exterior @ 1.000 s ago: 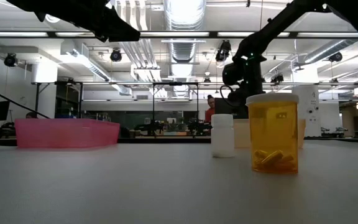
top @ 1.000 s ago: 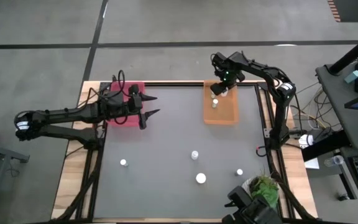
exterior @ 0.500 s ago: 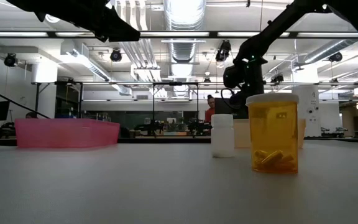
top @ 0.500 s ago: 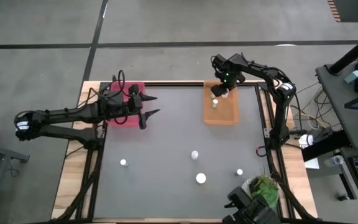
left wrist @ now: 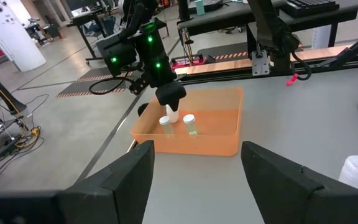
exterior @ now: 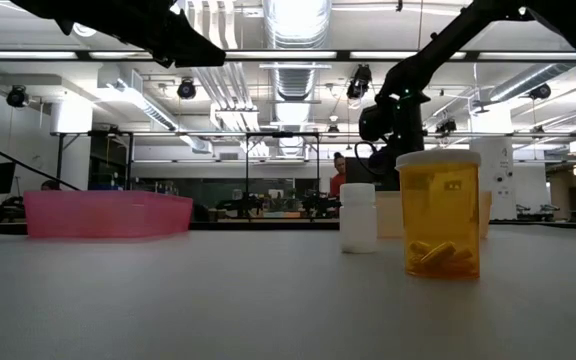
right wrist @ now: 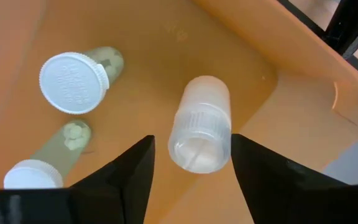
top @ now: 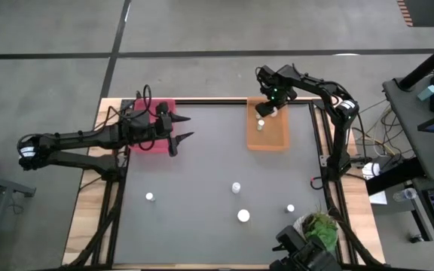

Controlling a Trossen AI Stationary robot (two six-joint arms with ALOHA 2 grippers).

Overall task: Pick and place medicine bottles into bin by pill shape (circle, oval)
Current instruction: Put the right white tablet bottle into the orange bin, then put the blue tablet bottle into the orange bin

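High view, four bottles (top: 236, 187) on mat, plant (top: 319, 226) at corner

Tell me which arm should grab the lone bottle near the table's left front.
Left, probably. The left gripper hangs open by the pink bin, nearer that bottle; the right gripper is over the orange bin.

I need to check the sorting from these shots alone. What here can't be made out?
- Pill shapes in the four bottles loose on the table: too small in the high view.
- Pink bin contents: left tool and arm cover it from above; its wall hides them in the low view.
- White bottle contents: opaque.
- Right tool grip on the frosted bottle: contact unseen.
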